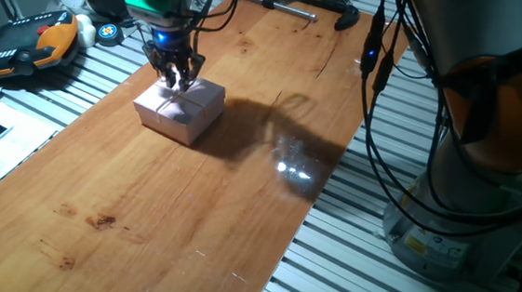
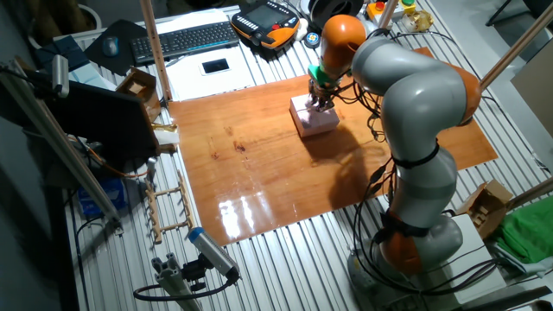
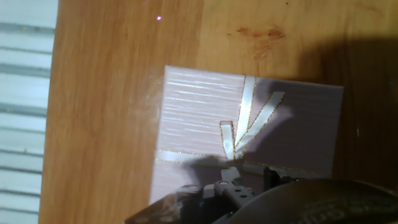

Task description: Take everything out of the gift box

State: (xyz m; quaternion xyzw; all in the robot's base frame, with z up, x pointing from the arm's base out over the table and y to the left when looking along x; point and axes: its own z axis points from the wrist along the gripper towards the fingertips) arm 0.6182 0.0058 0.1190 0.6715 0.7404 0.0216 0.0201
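Gift box [image 1: 182, 110] sits on the wooden counter [image 1: 145, 202] directly beneath the gripper [image 1: 176, 82], its pink lid [image 3: 205, 124] on, so nothing inside shows. A pale ribbon bow [image 3: 245, 127] lies across the lid just ahead of the fingertips. The gripper hangs right at the lid's top, at the bow; whether its fingers are apart or pinched together cannot be told.
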